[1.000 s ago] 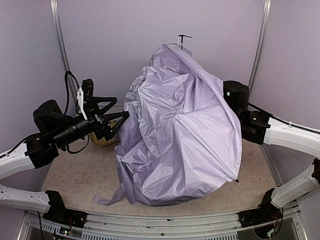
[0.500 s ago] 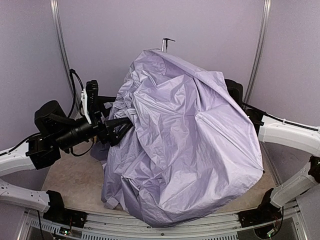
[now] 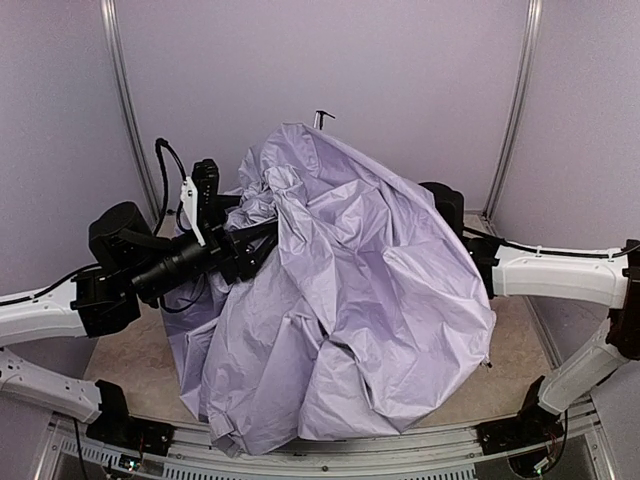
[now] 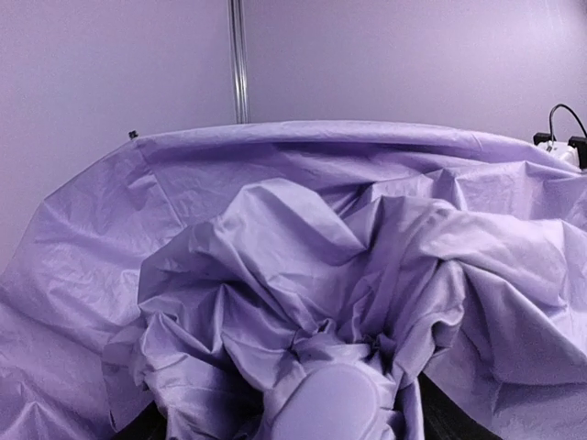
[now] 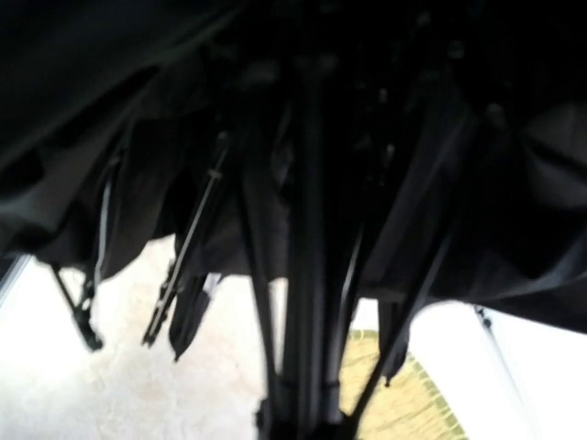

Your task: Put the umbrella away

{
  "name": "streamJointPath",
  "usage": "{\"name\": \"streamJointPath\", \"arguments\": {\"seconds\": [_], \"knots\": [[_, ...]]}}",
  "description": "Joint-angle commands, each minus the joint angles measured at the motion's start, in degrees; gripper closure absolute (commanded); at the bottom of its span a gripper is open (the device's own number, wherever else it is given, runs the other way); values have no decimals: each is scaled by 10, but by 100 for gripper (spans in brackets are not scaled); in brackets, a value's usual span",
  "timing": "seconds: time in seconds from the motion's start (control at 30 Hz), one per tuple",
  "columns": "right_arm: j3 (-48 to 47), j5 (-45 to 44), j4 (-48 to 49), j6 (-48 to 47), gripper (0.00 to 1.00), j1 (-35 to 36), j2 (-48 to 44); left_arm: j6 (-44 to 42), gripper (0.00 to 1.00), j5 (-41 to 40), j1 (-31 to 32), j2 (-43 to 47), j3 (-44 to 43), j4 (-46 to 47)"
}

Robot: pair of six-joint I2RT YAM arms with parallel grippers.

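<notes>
Lavender fabric of the umbrella (image 3: 370, 290) hangs over the middle of the tabletop (image 3: 130, 350). It is held up in the air, crumpled in a big loose bundle that hangs down to the near edge. One thin rib tip (image 3: 322, 117) pokes up at the far top of the bundle. The canopy is half collapsed, with deep folds and a slack flap drooping at the near left.

The left arm (image 3: 60, 310) reaches in from the left, and the left hand (image 3: 258, 245) is pressed into the fabric on the bundle's upper left side. In the left wrist view the cloth gathers into a tight knot of pleats just ahead of the hand. A smooth rounded lavender bulge (image 4: 321, 403) sits at the bottom middle. The dark fingers (image 4: 449, 423) show only at the bottom corners, so I cannot tell whether this hand is clamped on the cloth or only pushed against it.

The right arm (image 3: 560, 275) comes in from the right and its wrist goes behind the canopy, so the right hand is hidden from above. The right wrist view looks under the canopy. It shows the black lining (image 5: 138, 137), thin ribs (image 5: 183, 266) and the dark shaft (image 5: 307, 275), which runs down to the bottom middle of the view. That view is too dark and blurred to tell whether the right hand grips the shaft. Beyond the lining lie pale tabletop and part of a woven yellow basket (image 5: 404, 394).
</notes>
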State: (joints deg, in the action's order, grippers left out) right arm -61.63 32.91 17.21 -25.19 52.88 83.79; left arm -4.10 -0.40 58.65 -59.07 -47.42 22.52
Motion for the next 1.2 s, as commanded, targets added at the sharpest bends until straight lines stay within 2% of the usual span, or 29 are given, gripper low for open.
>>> {"name": "streamJointPath", "arguments": {"seconds": [0.0, 0.03, 0.2, 0.3, 0.33, 0.43, 0.5, 0.53, 0.67, 0.77, 0.9, 0.97, 1.07, 1.17], "knots": [[10, 36, 6, -30, 100, 26, 3, 10, 41, 2, 1, -29, -11, 29], [15, 31, 5, -31, 100, 26, 1, 12, 47, 3, 1, -30, -9, 32], [47, 0, 28, -22, 83, 26, -12, 22, 70, 4, 1, -31, -1, 35], [73, -29, 48, -13, 67, 22, -22, 26, 77, -4, 1, -21, 7, 34], [82, -37, 55, -8, 61, 19, -26, 25, 78, -7, 0, -17, 10, 33], [112, -69, 68, 16, 34, 4, -39, 25, 81, -36, -2, -2, 13, 22], [143, -93, 82, 47, 5, -10, -51, 26, 83, -67, -6, 6, 8, 1], [159, -106, 88, 61, 1, -17, -58, 26, 83, -85, -8, 10, 5, -11], [226, -167, 119, 108, 0, -46, -96, 34, 84, -159, -17, 15, -29, -80], [268, -206, 129, 140, 0, -71, -129, 45, 85, -219, -18, 4, -86, -154], [300, -257, 113, 160, 0, -85, -175, 65, 85, -257, -13, -26, -178, -258], [301, -305, 86, 166, 0, -87, -191, 70, 85, -258, -12, -43, -206, -279], [294, -362, 46, 183, 0, -90, -210, 78, 85, -240, -15, -64, -184, -252], [296, -439, 10, 209, 0, -95, -226, 114, 85, -173, -44, -83, -99, -191]]}}
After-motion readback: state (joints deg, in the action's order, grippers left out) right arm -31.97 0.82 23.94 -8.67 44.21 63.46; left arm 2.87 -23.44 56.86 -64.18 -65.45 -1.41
